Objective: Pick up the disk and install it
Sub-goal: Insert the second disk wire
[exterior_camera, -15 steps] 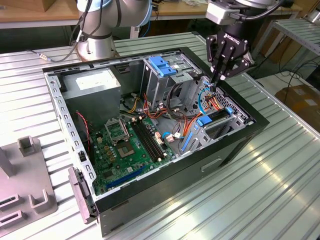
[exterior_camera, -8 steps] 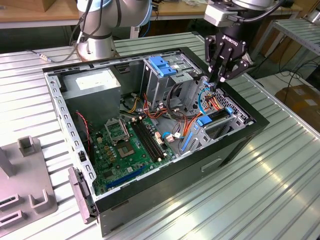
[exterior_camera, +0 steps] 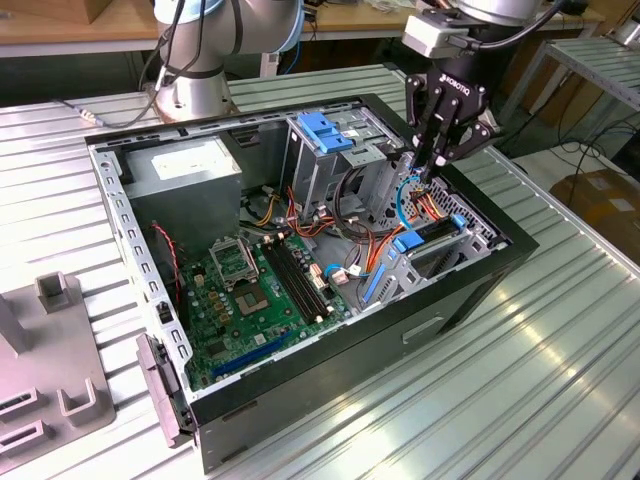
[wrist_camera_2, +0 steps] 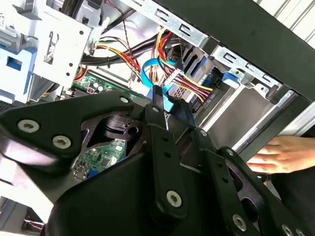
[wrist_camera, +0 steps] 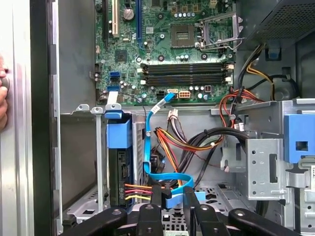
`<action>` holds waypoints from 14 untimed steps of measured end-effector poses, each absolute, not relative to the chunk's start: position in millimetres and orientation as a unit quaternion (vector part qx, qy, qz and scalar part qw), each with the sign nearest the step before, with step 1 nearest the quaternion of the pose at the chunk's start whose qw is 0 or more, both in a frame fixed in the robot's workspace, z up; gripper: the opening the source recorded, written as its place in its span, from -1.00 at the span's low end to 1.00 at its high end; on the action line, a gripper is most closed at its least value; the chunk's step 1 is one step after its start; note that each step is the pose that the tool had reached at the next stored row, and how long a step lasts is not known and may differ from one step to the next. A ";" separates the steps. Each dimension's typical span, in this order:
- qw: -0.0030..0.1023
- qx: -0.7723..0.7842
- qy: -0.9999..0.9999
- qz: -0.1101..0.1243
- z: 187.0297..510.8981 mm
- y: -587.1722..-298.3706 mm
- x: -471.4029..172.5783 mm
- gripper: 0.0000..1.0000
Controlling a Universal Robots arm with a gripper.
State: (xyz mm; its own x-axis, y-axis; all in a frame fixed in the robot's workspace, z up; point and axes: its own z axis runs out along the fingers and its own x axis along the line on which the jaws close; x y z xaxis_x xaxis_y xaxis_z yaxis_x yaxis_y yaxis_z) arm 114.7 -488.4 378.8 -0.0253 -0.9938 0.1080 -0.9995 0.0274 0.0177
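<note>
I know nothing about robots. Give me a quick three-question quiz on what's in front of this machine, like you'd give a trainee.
1. True or false: the computer case lies open, with its green motherboard exposed.
2. What colour is the flat cable nearest the claw? A) white B) blue C) green
3. In the second wrist view, what rests on the outer edge of the case?

Key: 1 true; 2 B; 3 a person's hand.
</note>
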 end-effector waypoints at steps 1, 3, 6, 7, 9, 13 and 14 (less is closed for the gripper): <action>0.045 0.697 -0.715 0.032 377.7 -488.4 114.7 -0.37; 0.047 0.697 -0.715 0.034 375.9 -488.4 114.8 -0.53; 0.051 0.696 -0.715 0.037 373.1 -488.4 114.7 -0.68; 0.051 0.696 -0.715 0.038 372.4 -488.4 114.7 -0.68; 0.051 0.696 -0.715 0.038 371.6 -488.4 114.7 -0.68; 0.051 0.696 -0.715 0.038 371.4 -491.4 114.5 -0.68; 0.051 0.696 -0.715 0.038 371.0 -496.2 114.2 -0.68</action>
